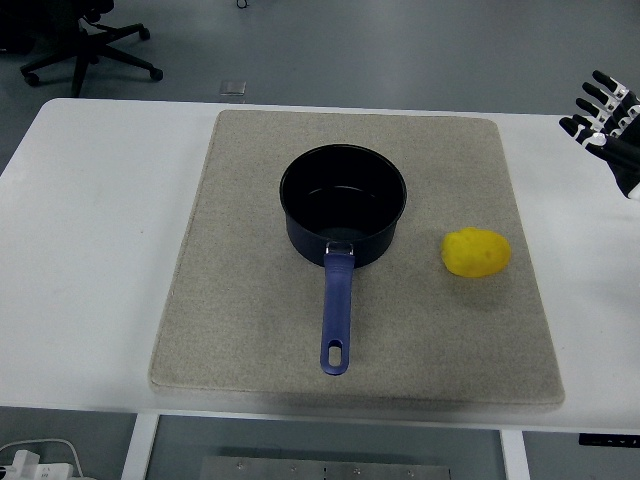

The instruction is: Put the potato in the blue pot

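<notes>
One hand [605, 115] is all you have in view, at the right edge, fingers spread, holding nothing, well apart from the potato [476, 252]. The potato lies on the mat [240, 300] just right of the pot [343, 204], handle toward you, an easy reach. You can't see the wrist; it's cut off.

I count one blue pot [343, 205] at the frame's centre, with a single long handle [337, 312] — and one yellow potato [476, 252] right of it. One beige mat [250, 330] on one white table [90, 250]. One of my hands [606, 120] shows, upper right — one office chair [85, 45], upper left.
</notes>
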You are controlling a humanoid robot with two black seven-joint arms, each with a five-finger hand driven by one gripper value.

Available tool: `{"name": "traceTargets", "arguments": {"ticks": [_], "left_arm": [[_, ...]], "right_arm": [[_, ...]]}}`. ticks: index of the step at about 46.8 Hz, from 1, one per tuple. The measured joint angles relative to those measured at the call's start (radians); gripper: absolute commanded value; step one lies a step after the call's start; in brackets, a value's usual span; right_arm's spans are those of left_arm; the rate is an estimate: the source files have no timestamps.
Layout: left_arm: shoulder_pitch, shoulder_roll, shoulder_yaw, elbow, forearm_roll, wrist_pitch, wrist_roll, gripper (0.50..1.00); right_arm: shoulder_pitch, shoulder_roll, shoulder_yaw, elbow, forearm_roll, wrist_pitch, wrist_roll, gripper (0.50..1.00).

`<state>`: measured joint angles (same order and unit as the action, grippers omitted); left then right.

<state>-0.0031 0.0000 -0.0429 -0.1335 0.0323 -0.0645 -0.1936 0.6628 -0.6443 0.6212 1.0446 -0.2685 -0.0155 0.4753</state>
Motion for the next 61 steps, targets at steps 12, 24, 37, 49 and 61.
{"name": "traceTargets", "arguments": {"ticks": [12,24,37,49,61], "left_arm": [[0.0,0.0,0.0,0.0,0.0,0.0,-0.001,0.994],[0.0,0.0,0.0,0.0,0.0,0.0,0.0,0.994],[0.0,0.0,0.0,0.0,0.0,0.0,-0.001,0.994],[0.0,0.0,0.0,0.0,0.0,0.0,-0.001,0.994],[0.0,0.0,0.0,0.0,0.0,0.0,0.0,0.994]], "right_arm": [[0.003,-0.003,0.001,0.0,0.0,0.0,0.0,0.93],[0.008,-0.008,0.001,0.001,0.0,0.002,0.0,0.928],[0.005,-0.065,-0.039,0.097,-0.129,0.003,0.004,0.93],[0.002,-0.217,-0.123,0.229,-0.305,0.0,0.052,0.93],[0.003,-0.292,-0.173,0.247,-0.523,0.005,0.098,0.93]]}}
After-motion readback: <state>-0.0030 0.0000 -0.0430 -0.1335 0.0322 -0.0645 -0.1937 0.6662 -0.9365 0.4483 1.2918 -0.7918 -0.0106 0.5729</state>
